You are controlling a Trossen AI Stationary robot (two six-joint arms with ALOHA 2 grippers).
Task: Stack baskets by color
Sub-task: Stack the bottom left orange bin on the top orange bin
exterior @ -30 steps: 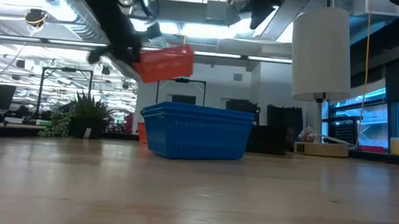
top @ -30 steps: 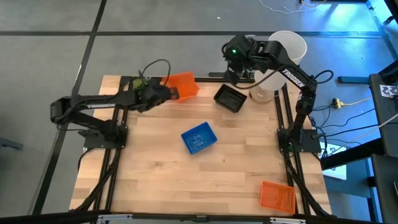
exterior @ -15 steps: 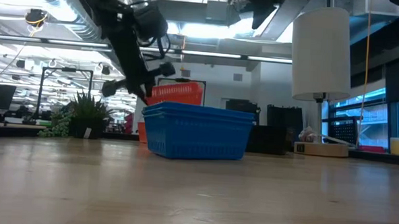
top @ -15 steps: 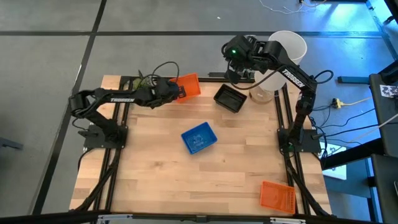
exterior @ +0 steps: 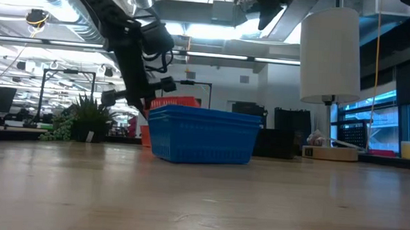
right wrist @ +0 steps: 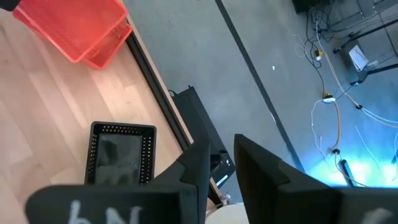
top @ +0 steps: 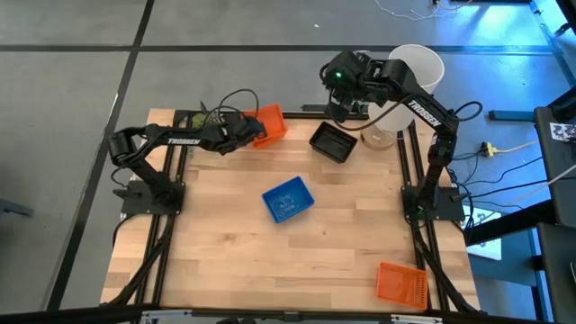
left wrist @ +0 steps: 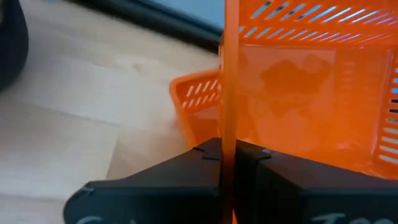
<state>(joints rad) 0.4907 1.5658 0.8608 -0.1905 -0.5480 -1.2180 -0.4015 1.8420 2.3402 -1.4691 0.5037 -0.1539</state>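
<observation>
My left gripper is shut on an orange basket at the table's far edge, left of the middle. This basket hangs just over a second orange basket, also seen in the right wrist view. Whether the two touch I cannot tell. The blue basket rests on its bottom mid-table. The black basket sits at the far right, below my right gripper, which hangs open high above the table with nothing between its fingers. A third orange basket lies at the near right corner. My left gripper pinches one side wall of the orange basket between its two fingers, one finger inside the basket and one outside. The fingers come slanting down from the table's left. The basket is tilted, its hollow turned toward the wrist, over the second orange basket.
A tall white cylinder stands at the far right corner beside the right arm. A small green plant sits at the far left corner by the left arm. The wood around the blue basket is bare.
My left gripper has gone down and toward the table's right, still shut on the orange basket. The basket has sunk from above the blue basket's height to low over the second orange basket at the far edge.
</observation>
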